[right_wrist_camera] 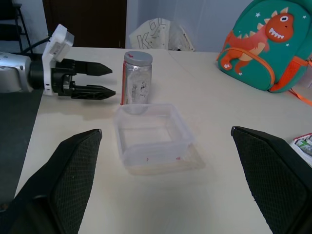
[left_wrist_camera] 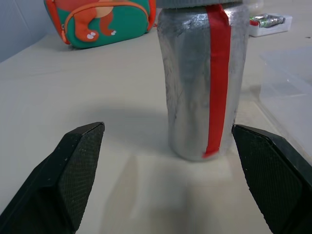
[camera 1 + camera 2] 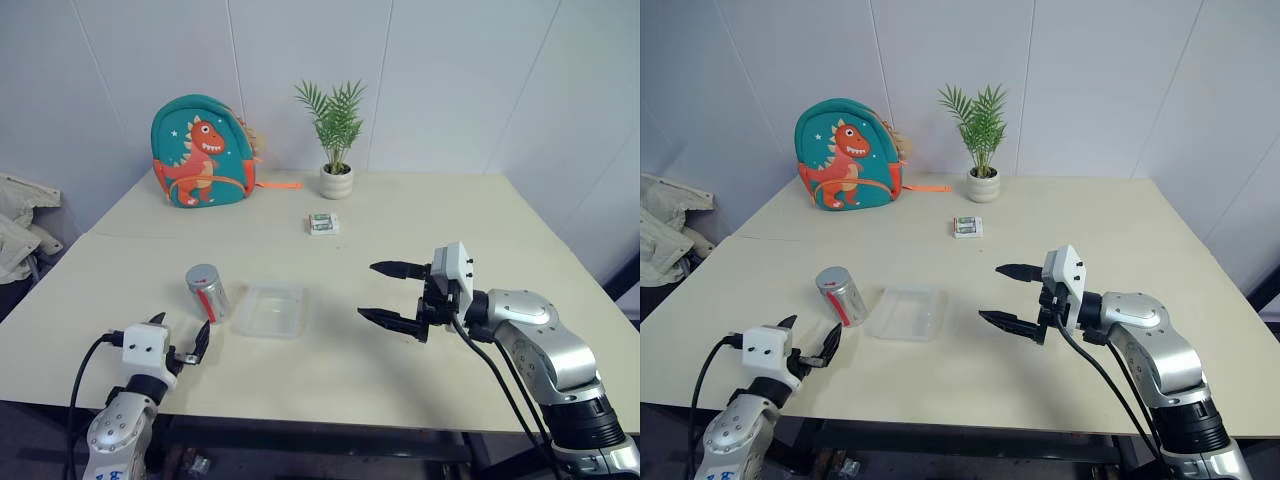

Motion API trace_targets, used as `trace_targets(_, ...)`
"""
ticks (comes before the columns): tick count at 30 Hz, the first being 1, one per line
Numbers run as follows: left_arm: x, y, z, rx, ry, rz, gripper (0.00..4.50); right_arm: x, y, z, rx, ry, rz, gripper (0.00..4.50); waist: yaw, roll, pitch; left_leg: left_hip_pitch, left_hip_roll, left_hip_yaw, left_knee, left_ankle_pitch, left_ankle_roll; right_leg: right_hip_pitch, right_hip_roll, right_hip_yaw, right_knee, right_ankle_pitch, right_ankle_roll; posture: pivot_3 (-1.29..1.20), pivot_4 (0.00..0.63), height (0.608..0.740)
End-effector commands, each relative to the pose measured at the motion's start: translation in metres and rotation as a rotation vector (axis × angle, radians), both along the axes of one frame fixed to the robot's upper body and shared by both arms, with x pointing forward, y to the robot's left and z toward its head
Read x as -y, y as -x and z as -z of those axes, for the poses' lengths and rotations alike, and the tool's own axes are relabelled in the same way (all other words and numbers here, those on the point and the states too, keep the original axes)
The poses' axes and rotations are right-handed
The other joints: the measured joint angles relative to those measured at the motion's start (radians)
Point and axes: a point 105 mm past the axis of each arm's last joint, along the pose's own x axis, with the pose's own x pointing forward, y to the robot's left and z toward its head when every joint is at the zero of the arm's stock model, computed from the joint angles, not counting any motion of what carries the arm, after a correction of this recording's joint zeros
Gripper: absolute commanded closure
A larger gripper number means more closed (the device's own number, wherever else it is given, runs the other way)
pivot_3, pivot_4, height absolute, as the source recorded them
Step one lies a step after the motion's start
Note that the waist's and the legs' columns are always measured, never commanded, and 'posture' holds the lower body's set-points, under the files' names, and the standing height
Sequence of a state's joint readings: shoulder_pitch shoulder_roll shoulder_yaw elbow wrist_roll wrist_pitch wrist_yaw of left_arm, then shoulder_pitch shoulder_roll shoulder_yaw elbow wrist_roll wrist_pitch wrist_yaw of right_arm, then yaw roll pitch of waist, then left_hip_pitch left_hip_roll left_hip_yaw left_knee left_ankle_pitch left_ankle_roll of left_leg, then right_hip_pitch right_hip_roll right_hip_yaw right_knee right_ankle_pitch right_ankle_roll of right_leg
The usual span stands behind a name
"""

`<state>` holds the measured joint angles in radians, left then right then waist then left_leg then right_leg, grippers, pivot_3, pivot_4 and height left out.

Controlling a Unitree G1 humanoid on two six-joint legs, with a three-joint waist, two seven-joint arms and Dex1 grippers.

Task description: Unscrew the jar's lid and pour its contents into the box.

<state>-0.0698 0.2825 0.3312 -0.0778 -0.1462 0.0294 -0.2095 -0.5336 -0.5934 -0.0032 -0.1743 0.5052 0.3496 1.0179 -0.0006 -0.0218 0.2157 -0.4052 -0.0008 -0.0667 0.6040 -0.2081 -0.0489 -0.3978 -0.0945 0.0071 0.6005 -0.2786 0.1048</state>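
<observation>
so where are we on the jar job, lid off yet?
Nothing is done: the lid is on the jar, which stands upright beside the empty box. In hand: the left gripper, open, sits short of the jar; the right gripper, open, hovers beside the box. Left: grasp, unscrew, pour.
</observation>
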Motion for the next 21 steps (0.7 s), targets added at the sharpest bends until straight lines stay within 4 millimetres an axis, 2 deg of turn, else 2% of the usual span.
trace_targets(1, 0.001, -0.005, -0.014, 0.058, -0.001, -0.003, 0.03, -0.006, 0.008, -0.011, 0.045, -0.019, -0.027, 0.0, -0.002, 0.0, 0.0, 0.0, 0.0, 0.0, 0.0, 0.0, 0.0, 0.0, 0.0, 0.0, 0.0, 0.001, 0.003, 0.0, 0.15, 0.74)
trace_targets(3, 0.006, -0.009, -0.014, 0.065, 0.012, 0.005, 0.03, -0.007, 0.009, -0.012, 0.045, -0.027, -0.029, 0.0, -0.001, 0.0, 0.0, 0.0, 0.0, 0.0, -0.001, -0.001, 0.0, 0.0, 0.001, 0.0, 0.001, 0.008, 0.014, 0.0, 0.15, 0.74)
trace_targets(13, 0.022, -0.029, -0.012, 0.055, 0.031, 0.045, 0.03, -0.011, 0.013, -0.014, 0.042, -0.044, -0.039, 0.0, 0.0, 0.0, 0.0, 0.001, 0.0, 0.0, -0.002, -0.001, -0.001, -0.001, 0.0, 0.0, 0.0, 0.008, 0.014, 0.0, 0.15, 0.74)
trace_targets(21, 0.029, -0.028, -0.013, 0.073, 0.035, 0.02, 0.03, -0.012, 0.015, -0.015, 0.041, -0.043, -0.046, 0.0, 0.0, 0.0, 0.0, 0.001, 0.0, 0.0, -0.003, -0.001, -0.001, 0.0, 0.0, -0.001, 0.0, 0.008, 0.014, 0.0, 0.15, 0.74)
